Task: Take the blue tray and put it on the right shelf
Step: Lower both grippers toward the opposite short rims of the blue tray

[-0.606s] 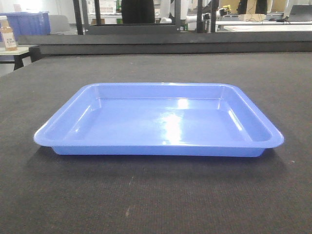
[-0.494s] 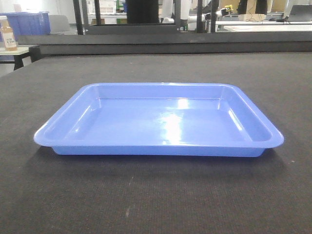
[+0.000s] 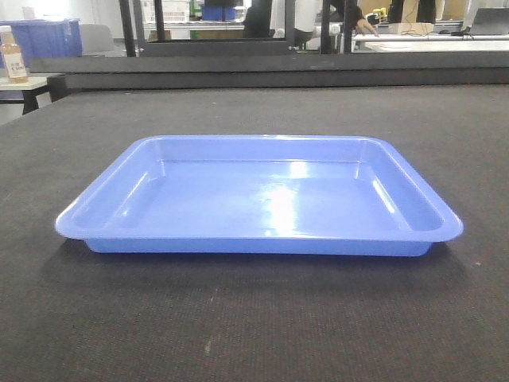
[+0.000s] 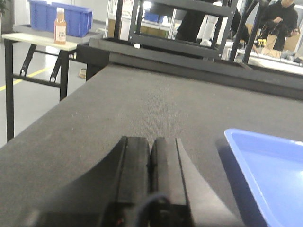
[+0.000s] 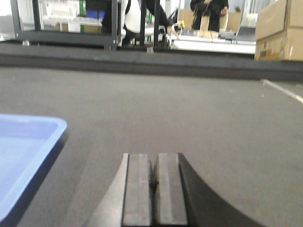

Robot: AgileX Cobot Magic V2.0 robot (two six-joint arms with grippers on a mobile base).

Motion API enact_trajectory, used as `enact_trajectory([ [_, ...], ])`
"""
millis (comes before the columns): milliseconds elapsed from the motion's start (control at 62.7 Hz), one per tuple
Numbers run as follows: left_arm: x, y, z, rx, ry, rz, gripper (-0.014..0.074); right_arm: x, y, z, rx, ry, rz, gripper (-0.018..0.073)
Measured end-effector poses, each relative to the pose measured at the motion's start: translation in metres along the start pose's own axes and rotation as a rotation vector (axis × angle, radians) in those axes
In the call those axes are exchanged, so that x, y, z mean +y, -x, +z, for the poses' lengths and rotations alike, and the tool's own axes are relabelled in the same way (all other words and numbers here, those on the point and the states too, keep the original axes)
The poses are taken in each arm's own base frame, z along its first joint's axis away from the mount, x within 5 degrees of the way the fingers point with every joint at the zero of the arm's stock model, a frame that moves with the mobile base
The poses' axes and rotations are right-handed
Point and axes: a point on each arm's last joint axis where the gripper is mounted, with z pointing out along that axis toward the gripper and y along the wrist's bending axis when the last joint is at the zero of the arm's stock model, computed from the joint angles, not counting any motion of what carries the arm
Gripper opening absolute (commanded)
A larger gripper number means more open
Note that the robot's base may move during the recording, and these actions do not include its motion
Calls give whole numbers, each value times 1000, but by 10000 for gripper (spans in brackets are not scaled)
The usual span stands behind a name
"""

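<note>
The blue tray [image 3: 258,199] lies flat and empty on the dark table top [image 3: 254,326], long side toward the front camera. Its far left corner shows in the left wrist view [image 4: 270,165] and its right corner in the right wrist view [image 5: 23,156]. My left gripper [image 4: 150,142] is shut and empty, low over the table to the left of the tray. My right gripper [image 5: 152,158] is shut and empty, low over the table to the right of the tray. Neither gripper shows in the front view. The right shelf is out of view.
A side table [image 4: 40,40] with an orange bottle [image 4: 59,26] and a deep blue bin [image 4: 59,16] stands at the far left. Black frames [image 3: 207,36] and a raised ledge [image 3: 270,68] run along the table's back. People stand behind them. Cardboard boxes [image 5: 279,28] sit at the far right.
The tray has not moved. Only a person in the background behind the black frames has shifted to the right.
</note>
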Motion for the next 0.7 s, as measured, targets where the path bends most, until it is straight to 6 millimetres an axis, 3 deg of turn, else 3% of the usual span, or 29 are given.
enact_trajectory([
  [462,-1,10,-1,-95,-4,4,-48,0,8,0,-56,-4,9,59],
  [542,-4,28,-3,-97,-13,54,-48,0,33,-3,-124,-2,20,59],
  [701,-16,100,-17,-100,-25,156,26,1,105,-13,-252,7,22,80],
])
